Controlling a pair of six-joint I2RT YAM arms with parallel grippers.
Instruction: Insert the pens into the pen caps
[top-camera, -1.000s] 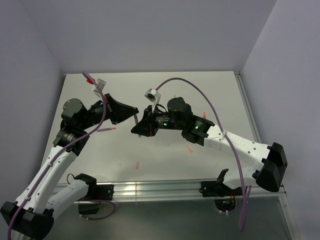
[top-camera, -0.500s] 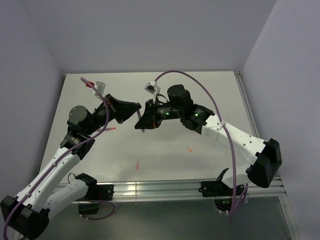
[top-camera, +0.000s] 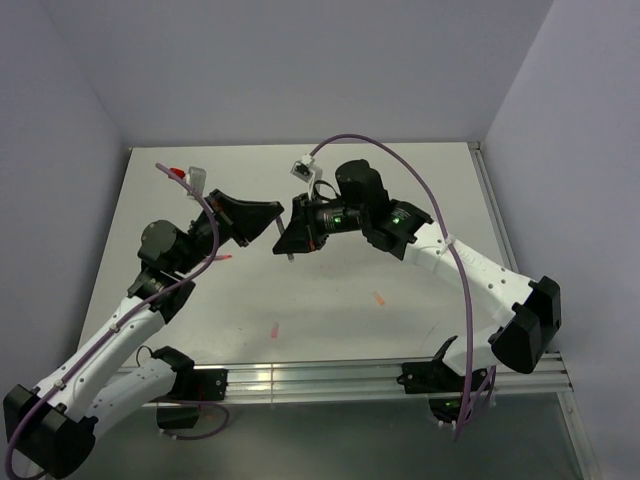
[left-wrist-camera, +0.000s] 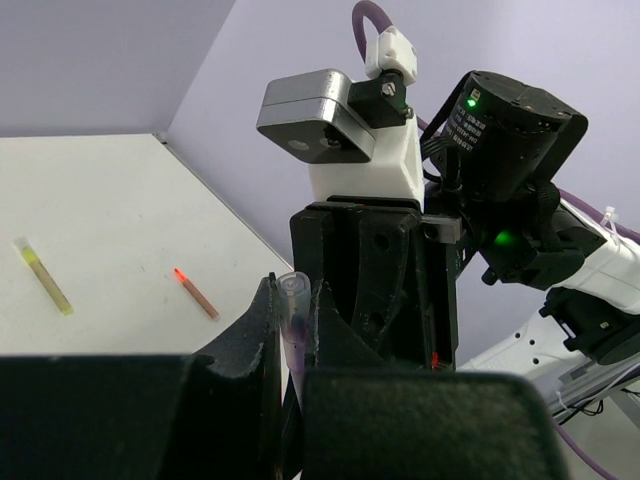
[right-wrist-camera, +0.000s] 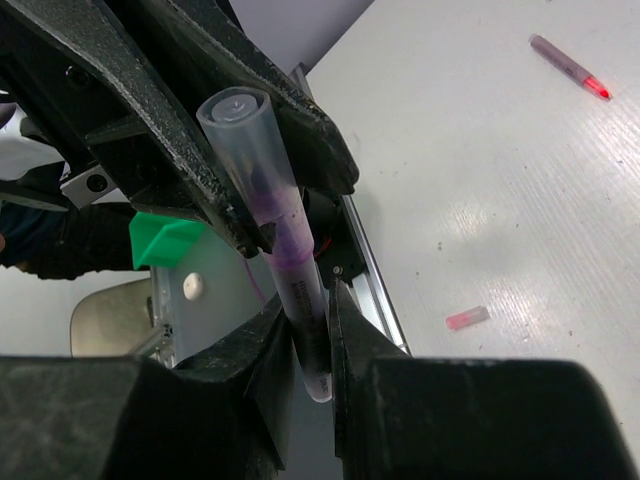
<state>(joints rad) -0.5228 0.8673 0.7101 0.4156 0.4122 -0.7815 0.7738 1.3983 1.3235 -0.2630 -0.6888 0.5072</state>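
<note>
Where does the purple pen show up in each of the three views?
Top external: purple pen at centre, a sliver below where both tools meet.
Left wrist: bottom centre, upright in the left tool.
Right wrist: centre, slanting up out of the right tool.
Shared landmark: the left tool, clamped on the pen in all three.

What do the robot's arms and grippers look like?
The left arm and right arm have white tubular links with bulky black joints. The left gripper and right gripper are black and wedge-shaped. A purple cable runs along each arm, and green lights glow on the right arm.
</note>
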